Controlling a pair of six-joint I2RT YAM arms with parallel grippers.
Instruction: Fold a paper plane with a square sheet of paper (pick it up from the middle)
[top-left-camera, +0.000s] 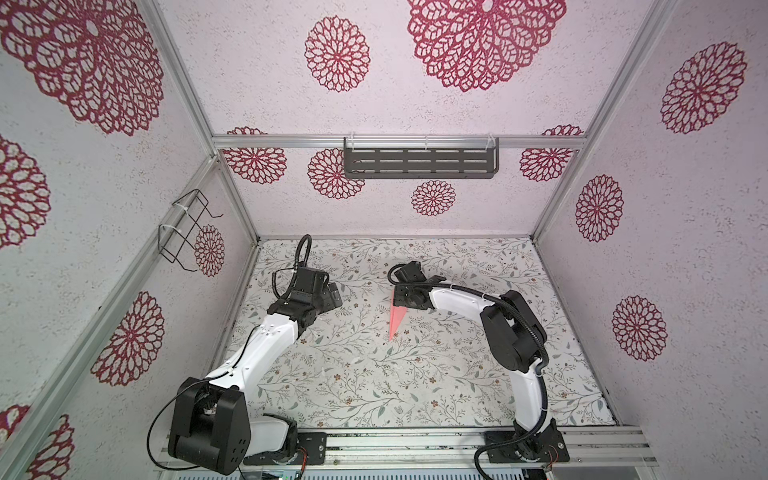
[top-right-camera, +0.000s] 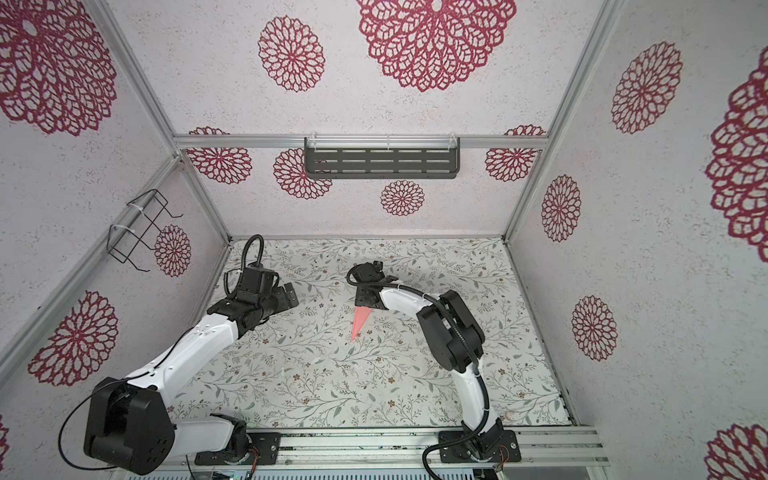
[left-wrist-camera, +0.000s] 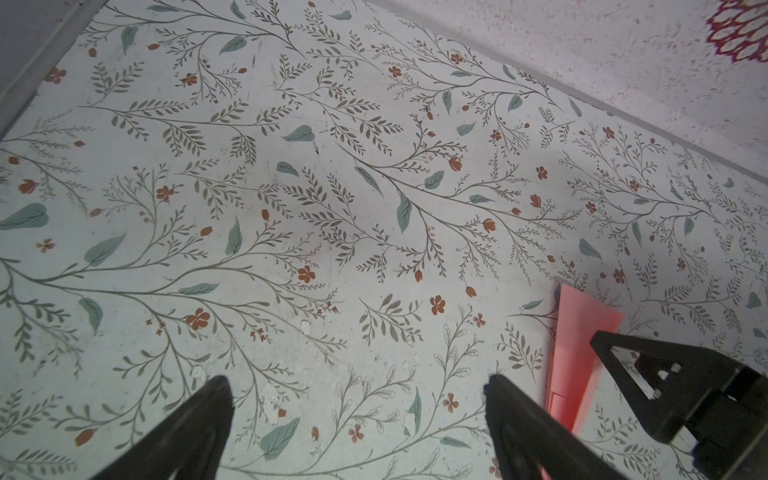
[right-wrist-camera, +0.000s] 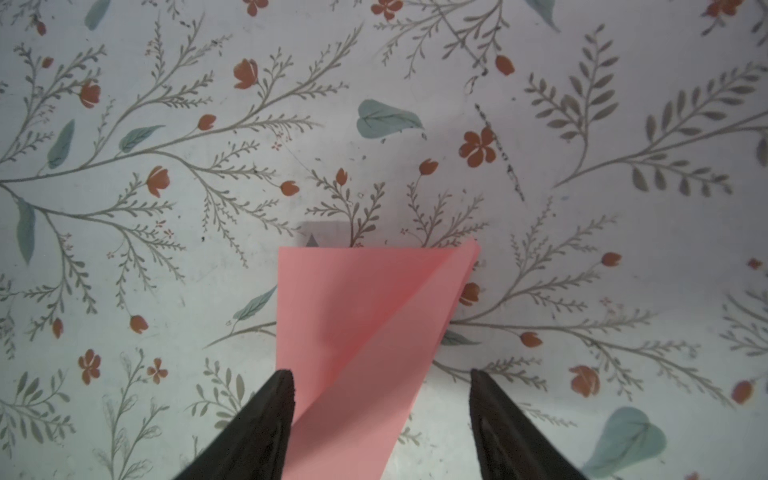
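Note:
The paper plane (top-left-camera: 395, 322) (top-right-camera: 360, 325) is a slim salmon-pink dart lying flat on the floral table, its tip toward the front. Its wide end is hidden under my right gripper (top-left-camera: 405, 301) (top-right-camera: 365, 301). In the right wrist view the plane (right-wrist-camera: 365, 324) shows a diagonal crease, and the right gripper (right-wrist-camera: 382, 374) hangs open over it, one finger over the paper's edge, the other over bare table. My left gripper (top-left-camera: 334, 295) (left-wrist-camera: 357, 382) stands open to the left, holding nothing; the plane (left-wrist-camera: 577, 353) lies some way off from it.
A black slotted shelf (top-left-camera: 419, 162) hangs on the back wall and a wire rack (top-left-camera: 187, 230) on the left wall. An aluminium rail (top-left-camera: 415, 440) carries both arm bases along the table's front edge. Patterned walls close in three sides.

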